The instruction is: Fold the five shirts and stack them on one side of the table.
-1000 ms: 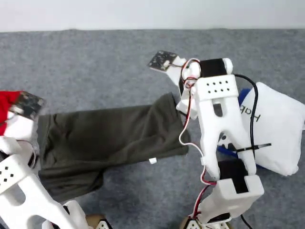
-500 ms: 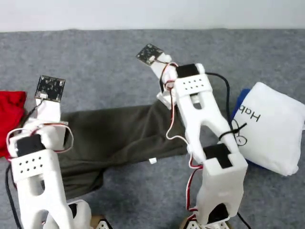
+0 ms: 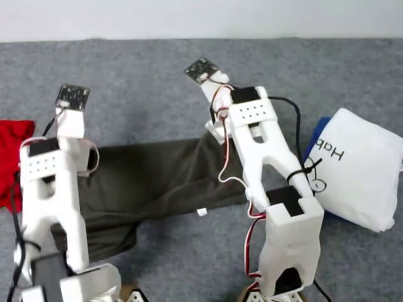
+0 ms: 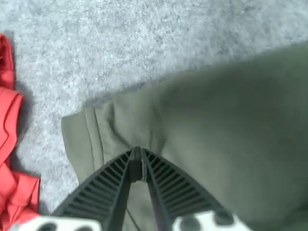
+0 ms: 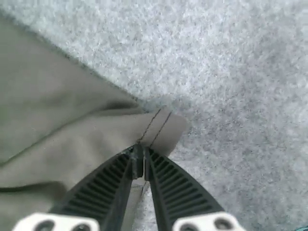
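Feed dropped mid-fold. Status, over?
Left gripper shut on olive shirt. Right gripper shut on its opposite corner. Red shirt, white bundle off to the sides.

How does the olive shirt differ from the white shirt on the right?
The olive shirt lies spread long across the middle, the left hand and right hand shut on its ends; the white shirt is a compact folded bundle, untouched. Both sit on the grey table.

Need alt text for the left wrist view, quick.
The left end effector is shut on a fold of the olive-green shirt, close to its hemmed edge, on the grey table. A crumpled red shirt lies just past that edge, apart from the olive one.
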`<state>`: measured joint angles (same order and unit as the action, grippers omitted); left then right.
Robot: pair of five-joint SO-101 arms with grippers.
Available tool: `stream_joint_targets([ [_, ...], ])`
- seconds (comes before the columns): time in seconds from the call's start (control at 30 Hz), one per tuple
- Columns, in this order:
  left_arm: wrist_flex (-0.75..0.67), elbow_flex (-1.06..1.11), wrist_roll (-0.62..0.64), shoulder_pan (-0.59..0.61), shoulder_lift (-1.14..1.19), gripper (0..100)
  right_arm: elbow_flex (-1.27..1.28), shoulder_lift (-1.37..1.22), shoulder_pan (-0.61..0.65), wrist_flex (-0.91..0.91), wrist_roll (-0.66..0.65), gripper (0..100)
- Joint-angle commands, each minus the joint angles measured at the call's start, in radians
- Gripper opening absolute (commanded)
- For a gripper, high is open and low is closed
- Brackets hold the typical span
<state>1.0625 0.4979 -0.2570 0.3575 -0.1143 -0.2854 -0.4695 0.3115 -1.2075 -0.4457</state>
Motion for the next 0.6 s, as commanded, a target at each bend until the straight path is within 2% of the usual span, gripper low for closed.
stream_joint_targets([
  [0.0,0.011,-0.117,0.008,-0.002,0.109,1,-0.009,-0.025,0.008,0.012,0.015,1.0],
  [0.13,0.014,-0.205,0.008,0.052,0.265,1,-0.012,-0.117,0.001,-0.002,0.008,1.0],
  [0.3,0.017,-0.303,-0.008,0.186,0.428,1,-0.097,-0.214,-0.044,-0.096,0.008,1.0],
  [0.4,0.031,-0.326,-0.058,0.233,0.454,1,-0.178,-0.262,-0.091,-0.160,0.008,1.0],
  [0.57,0.032,-0.332,-0.071,0.264,0.454,1,-0.287,-0.323,-0.157,-0.214,0.006,1.0],
])
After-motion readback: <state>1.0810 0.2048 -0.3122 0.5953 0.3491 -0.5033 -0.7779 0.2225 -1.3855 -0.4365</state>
